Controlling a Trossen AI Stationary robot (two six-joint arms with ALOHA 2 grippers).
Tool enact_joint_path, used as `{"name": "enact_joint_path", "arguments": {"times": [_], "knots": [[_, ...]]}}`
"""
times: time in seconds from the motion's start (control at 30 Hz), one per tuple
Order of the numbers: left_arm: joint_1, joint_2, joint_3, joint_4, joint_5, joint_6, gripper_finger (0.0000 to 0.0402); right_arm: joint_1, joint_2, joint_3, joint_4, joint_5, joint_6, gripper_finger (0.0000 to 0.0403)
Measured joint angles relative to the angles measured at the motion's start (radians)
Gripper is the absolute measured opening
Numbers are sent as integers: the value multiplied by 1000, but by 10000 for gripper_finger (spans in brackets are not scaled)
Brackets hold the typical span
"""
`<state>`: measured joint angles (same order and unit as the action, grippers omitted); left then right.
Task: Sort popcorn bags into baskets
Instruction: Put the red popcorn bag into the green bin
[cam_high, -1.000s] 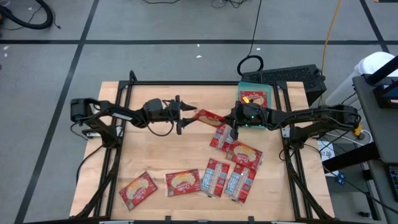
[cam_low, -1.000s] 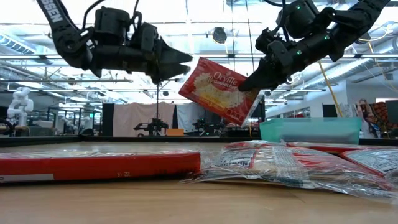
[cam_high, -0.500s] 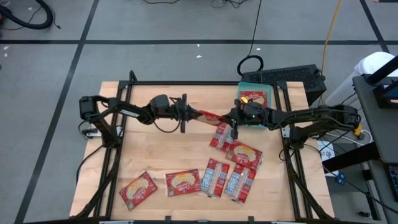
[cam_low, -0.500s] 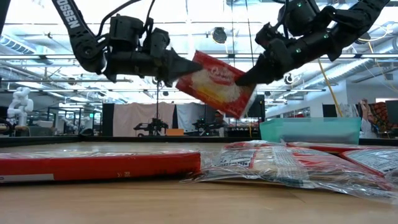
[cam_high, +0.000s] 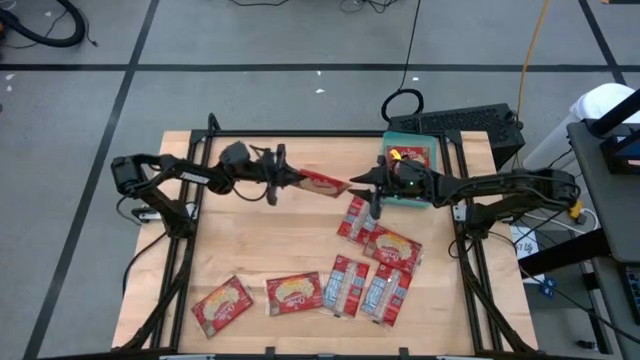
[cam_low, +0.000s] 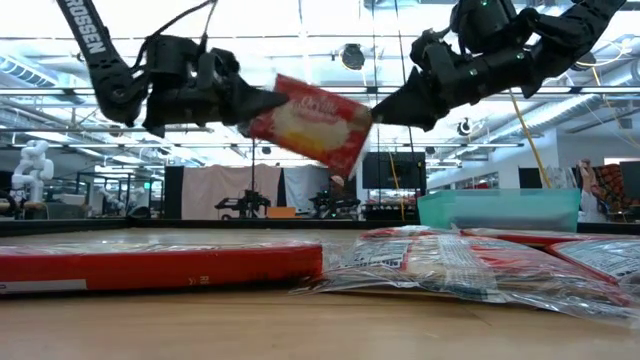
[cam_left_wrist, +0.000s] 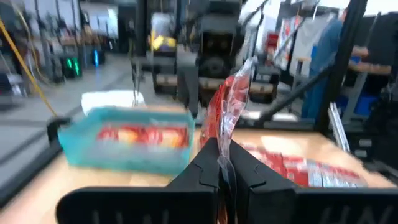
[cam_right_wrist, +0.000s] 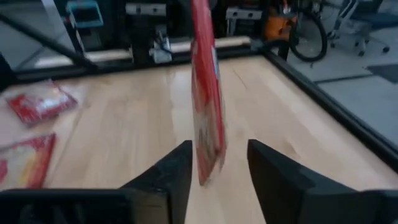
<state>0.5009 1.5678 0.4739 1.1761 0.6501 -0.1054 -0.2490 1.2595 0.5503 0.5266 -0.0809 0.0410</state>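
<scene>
One red popcorn bag (cam_high: 322, 183) hangs in the air above the middle of the table, and my left gripper (cam_high: 288, 180) is shut on its left end. My right gripper (cam_right_wrist: 217, 168) stands open at the bag's right end (cam_right_wrist: 208, 163), one finger on either side of it and apart from it. The teal basket (cam_high: 436, 150) sits at the far right, partly under the right arm, with two bags (cam_left_wrist: 143, 135) lying in it. Several more bags (cam_high: 380, 245) lie flat on the wood. My left gripper pinches the bag's crimped end edge (cam_left_wrist: 225, 140) between its two fingers (cam_left_wrist: 205, 163). The fingers come level from the table's left. The bag stands on edge, lifted clear of the table, and in the low view its free end (cam_low: 345, 160) slants down toward the right.
Loose bags lie in a cluster right of the middle (cam_high: 392, 248) and in a row near the front edge (cam_high: 292, 292), (cam_high: 222, 305). A black keyboard-like box (cam_high: 460, 122) sits behind the basket. Bare wood (cam_high: 240, 240) lies under the left arm.
My left gripper went to the bag held by my right gripper, shut on its left end, then drew it toward the table's left. My right gripper opened and let go, staying about where it was. The bag shifted left and stays clear of the table.
</scene>
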Motion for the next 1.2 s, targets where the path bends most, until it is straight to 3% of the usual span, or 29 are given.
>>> {"name": "enact_joint_path", "arguments": {"times": [0.23, 0.4, 0.53, 0.7, 0.77, 0.87, 1.0, 1.2], "knots": [[-69, 9, -39, 181, -130, 4, 7, 29, 82, 0, 230, -3, 1, 161], [-88, 9, -39, 238, -157, 5, 4, 34, 132, 0, 357, -54, -17, 146], [-100, 9, -39, 245, -163, 6, 13, 34, 135, 0, 389, -54, -19, 104], [-126, 9, -39, 245, -165, 37, 17, 29, 135, -1, 389, -54, -17, 19], [-134, 9, -39, 242, -171, 55, 17, 22, 132, -1, 382, -54, -11, 11], [-138, 10, -38, 218, -172, 75, 28, 0, 78, -1, 308, -60, -12, 20], [-134, 9, -38, 171, -198, 70, 88, -51, -42, 0, 138, -55, -21, 11], [-135, 9, -38, 77, -297, 69, 201, -159, -224, 123, -378, -45, -84, 12]]}}
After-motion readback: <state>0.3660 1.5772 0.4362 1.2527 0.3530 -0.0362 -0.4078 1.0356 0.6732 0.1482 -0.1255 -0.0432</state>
